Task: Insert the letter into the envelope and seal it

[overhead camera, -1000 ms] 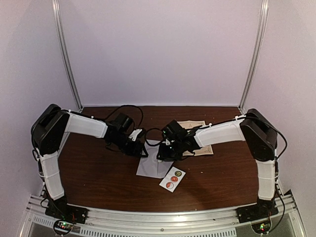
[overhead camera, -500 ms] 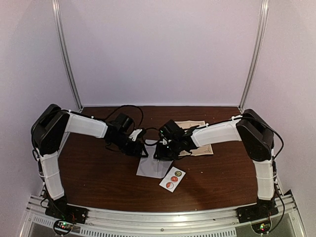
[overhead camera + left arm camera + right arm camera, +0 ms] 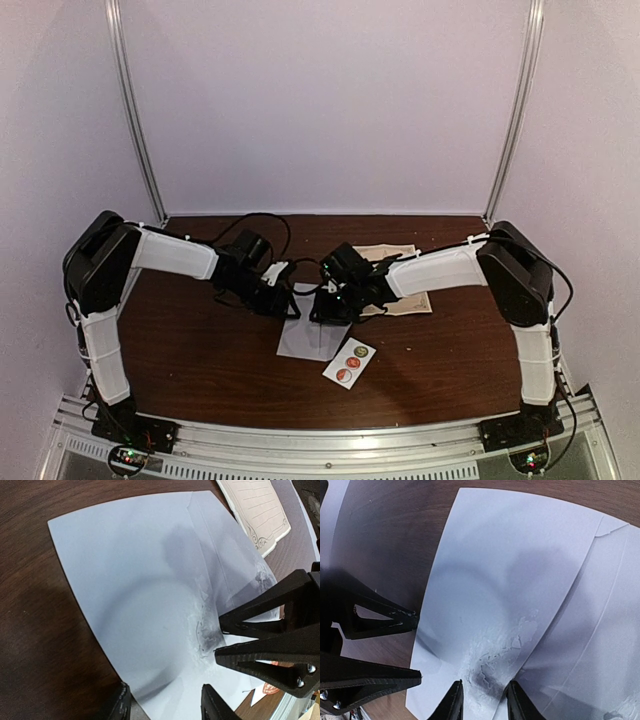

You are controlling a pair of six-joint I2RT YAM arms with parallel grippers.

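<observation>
As if to steady the envelope point(image 3: 312, 340), flat at mid-bench a little toward the near edge, straddles its far left edge with the left jaws, parted moderately and clamping nothing. Meets these from the right with the right jaws, narrow yet apart around a scuffed patch point(image 3: 487, 672) by the flap, probably to pinch up the paper and open the pocket. Has the letter point(image 3: 255, 515) lying outside it, right of middle by the far edge. Shows the sticker strip point(image 3: 349, 363) just beside the envelope's near right corner, presumably for sealing.

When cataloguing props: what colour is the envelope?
The envelope is plain pale grey; left wrist view shows best.
</observation>
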